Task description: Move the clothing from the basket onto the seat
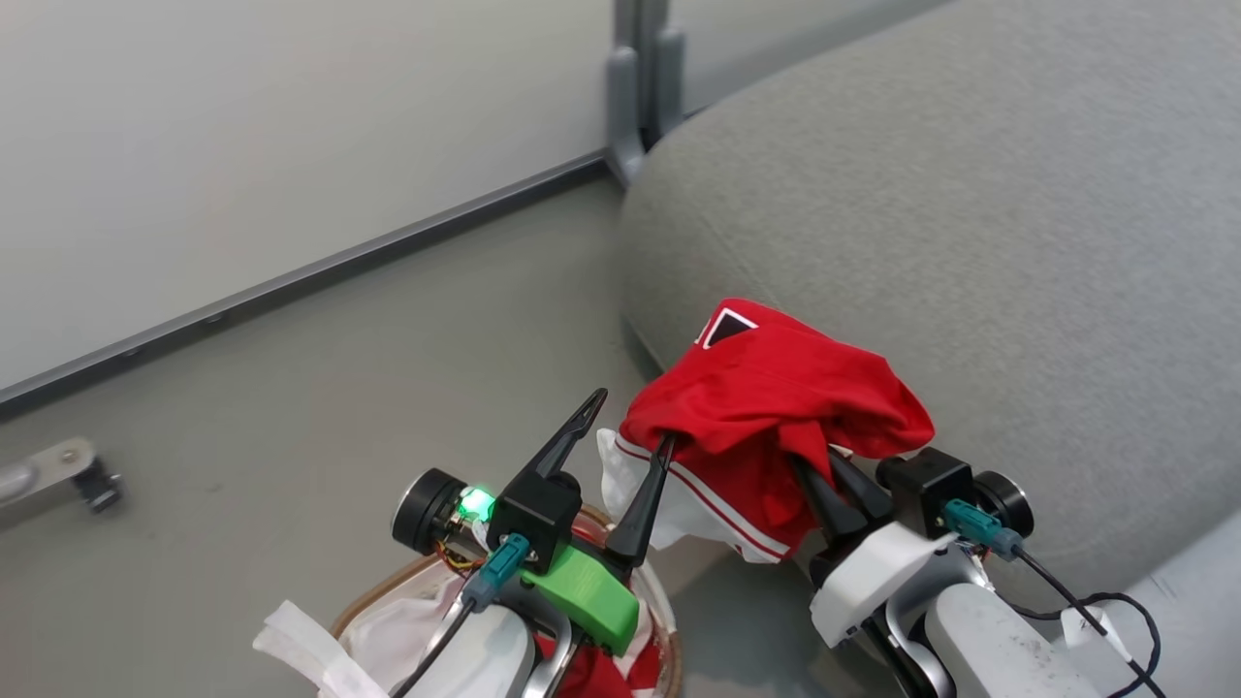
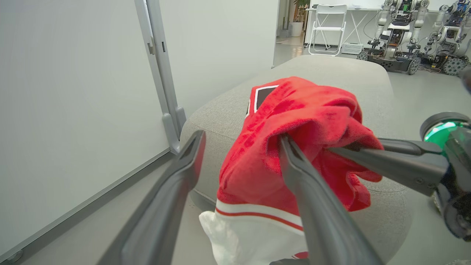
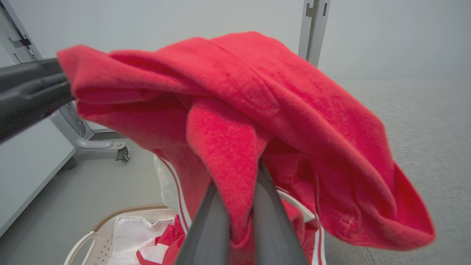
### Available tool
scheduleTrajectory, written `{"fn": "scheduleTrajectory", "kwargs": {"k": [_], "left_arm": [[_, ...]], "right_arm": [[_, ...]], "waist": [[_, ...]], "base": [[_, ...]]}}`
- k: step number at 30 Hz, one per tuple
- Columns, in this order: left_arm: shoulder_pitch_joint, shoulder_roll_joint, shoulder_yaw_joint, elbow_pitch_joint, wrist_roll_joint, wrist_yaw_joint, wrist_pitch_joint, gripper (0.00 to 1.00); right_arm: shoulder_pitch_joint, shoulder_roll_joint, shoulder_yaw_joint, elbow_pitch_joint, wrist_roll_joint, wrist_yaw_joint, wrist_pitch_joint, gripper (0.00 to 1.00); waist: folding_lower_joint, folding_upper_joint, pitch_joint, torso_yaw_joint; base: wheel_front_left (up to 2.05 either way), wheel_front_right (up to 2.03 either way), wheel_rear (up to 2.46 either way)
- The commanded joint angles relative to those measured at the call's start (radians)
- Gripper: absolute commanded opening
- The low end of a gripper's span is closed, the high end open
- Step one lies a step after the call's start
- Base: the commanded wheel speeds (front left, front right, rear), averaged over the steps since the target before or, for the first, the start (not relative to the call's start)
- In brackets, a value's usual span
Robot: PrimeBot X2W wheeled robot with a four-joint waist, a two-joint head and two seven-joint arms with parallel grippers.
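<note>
A red garment (image 1: 776,388) is pinched between the two fingers of the right gripper (image 3: 238,195) and is held in the air. It hangs over the fingertips and down on both sides of them. The fingers of the left gripper (image 1: 635,417) are spread wide apart and nothing is clamped between them. Only the tip of one finger (image 2: 290,154) is tucked under a fold of the same garment. The seat (image 1: 970,194) lies just beyond the tips of both grippers, and its rounded edge is close behind the hanging cloth. The basket (image 3: 125,211) is seen to the left of the right gripper and under the wrist of the left one.

The step in hand is judged to be the carrying of this garment over to the seat. It is done well if the pinch is kept firm until the whole cloth is above the cushion, not only above its edge. The white-trimmed lower part hangs low and could slip down to the floor. The left finger should be drawn out of the fold before release, so that the cloth is not pulled back.

Counted: two red garments, one held and a second red garment (image 3: 165,235) lying in the basket on the white liner cloth (image 3: 128,232). One basket, one seat and two grippers are also counted.
</note>
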Motion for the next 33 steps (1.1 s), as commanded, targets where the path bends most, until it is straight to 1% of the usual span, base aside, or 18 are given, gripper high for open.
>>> {"fn": "scheduleTrajectory", "kwargs": {"k": [1, 6, 10, 14, 18, 20, 23, 28, 33], "left_arm": [[-0.009, 0.005, 0.004, 0.008, 0.012, -0.009, -0.001, 1.0], [-0.038, 0.006, -0.013, 0.024, 0.016, -0.031, -0.001, 1.0], [-0.057, 0.006, -0.024, 0.038, 0.019, -0.041, -0.001, 1.0], [-0.069, 0.006, -0.022, 0.057, 0.029, -0.044, -0.001, 1.0], [-0.077, 0.007, 0.0, 0.074, 0.05, -0.039, -0.001, 1.0], [-0.092, 0.008, 0.006, 0.078, 0.066, -0.045, -0.001, 1.0], [-0.109, 0.018, 0.014, 0.084, 0.089, -0.05, -0.001, 1.0], [-0.153, 0.022, 0.018, 0.09, 0.113, -0.059, -0.001, 1.0], [-0.188, 0.025, 0.008, 0.088, 0.137, -0.064, -0.001, 1.0]], "right_arm": [[0.015, -0.001, -0.009, -0.008, -0.007, -0.001, -0.002, 0.0], [0.027, -0.009, -0.059, -0.041, -0.02, -0.001, -0.002, 0.0], [-0.006, -0.02, -0.095, -0.048, -0.022, -0.001, -0.002, 0.0], [-0.091, -0.051, -0.092, -0.038, -0.038, -0.001, -0.002, 0.0], [-0.23, -0.096, -0.094, -0.019, -0.049, -0.001, -0.002, 0.0], [-0.307, -0.136, -0.109, 0.001, -0.06, -0.001, -0.002, 0.0], [-0.423, -0.177, -0.119, 0.026, -0.078, -0.001, -0.002, 0.0], [-0.597, -0.252, -0.18, 0.088, -0.102, -0.001, -0.002, 0.0], [-0.712, -0.306, -0.254, 0.162, -0.127, -0.001, -0.002, 0.0]], "waist": [[0.0, 0.0075, 0.061, -0.145], [0.0, 0.0075, 0.096, -0.159], [0.0, 0.0075, 0.126, -0.163], [0.0, 0.0075, 0.17, -0.16], [0.0, 0.0075, 0.226, -0.153], [0.0, 0.0075, 0.268, -0.123], [0.0, 0.0075, 0.328, -0.086], [0.0, 0.0075, 0.425, -0.013], [0.0, 0.0075, 0.504, 0.058]], "base": [[0.0, 0.0, 0.0], [0.0, 0.0, 0.0], [0.0, 0.0, 0.0], [0.0, 0.0, 0.0], [0.0, 0.0, 0.0], [0.0, 0.0, 0.0], [0.0, 0.0, 0.0], [0.0, 0.0, 0.0], [0.0, 0.0, 0.0]]}}
